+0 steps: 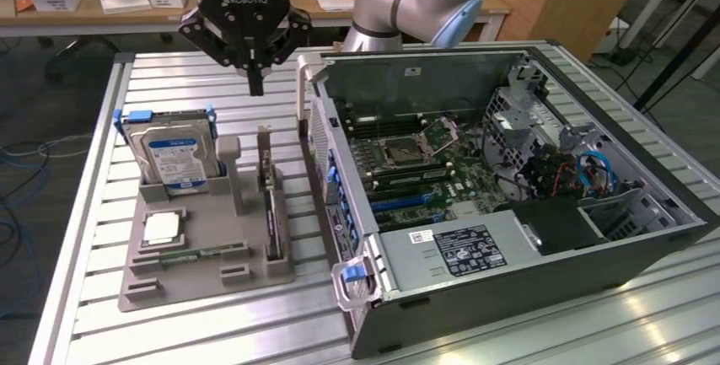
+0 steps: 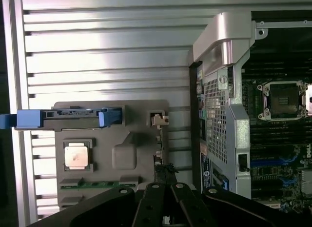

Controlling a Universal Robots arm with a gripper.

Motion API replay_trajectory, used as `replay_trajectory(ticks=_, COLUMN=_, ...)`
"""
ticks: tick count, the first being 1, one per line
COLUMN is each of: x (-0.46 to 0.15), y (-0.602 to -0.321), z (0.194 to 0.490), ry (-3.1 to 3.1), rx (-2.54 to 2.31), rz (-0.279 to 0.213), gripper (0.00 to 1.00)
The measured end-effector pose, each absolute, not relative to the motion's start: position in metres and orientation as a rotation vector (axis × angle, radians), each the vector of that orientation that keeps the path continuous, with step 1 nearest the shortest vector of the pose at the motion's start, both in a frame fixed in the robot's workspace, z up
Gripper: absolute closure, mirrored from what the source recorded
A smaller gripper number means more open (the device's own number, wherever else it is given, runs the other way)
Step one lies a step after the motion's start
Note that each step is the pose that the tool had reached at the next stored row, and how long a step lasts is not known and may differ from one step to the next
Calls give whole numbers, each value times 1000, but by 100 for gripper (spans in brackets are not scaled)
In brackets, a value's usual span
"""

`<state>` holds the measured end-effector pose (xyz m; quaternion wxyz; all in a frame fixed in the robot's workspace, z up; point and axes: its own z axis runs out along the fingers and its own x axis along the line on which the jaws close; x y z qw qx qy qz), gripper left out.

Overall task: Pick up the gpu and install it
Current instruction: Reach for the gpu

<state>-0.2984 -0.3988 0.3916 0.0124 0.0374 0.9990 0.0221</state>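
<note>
The gpu [image 1: 270, 205] stands on edge in a slot of the grey holder [image 1: 180, 289], a thin dark card with a silvery bracket at its far end. In the wrist view I look down on the gpu [image 2: 159, 139] edge-on, its metal bracket toward the bare table. My gripper [image 1: 255, 87] hangs in the air above the table, over the gpu and left of the case, with its fingers shut and nothing between them. In the wrist view the gripper [image 2: 164, 197] sits over the card's dark end.
The open computer case [image 1: 630, 255] lies at the exterior view's right, motherboard [image 1: 422, 171] exposed. The holder also carries a silver hard drive [image 1: 169, 158] in blue rails, a processor chip [image 1: 164, 228] and a green memory stick [image 1: 197, 254]. Slatted metal table [image 1: 169, 87] all round.
</note>
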Motion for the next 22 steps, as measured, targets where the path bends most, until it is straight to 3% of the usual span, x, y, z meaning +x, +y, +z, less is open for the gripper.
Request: replay_trajectory(ticks=22, x=-323, y=-399, z=392, ry=3114, rx=117, rz=69, gripper=89)
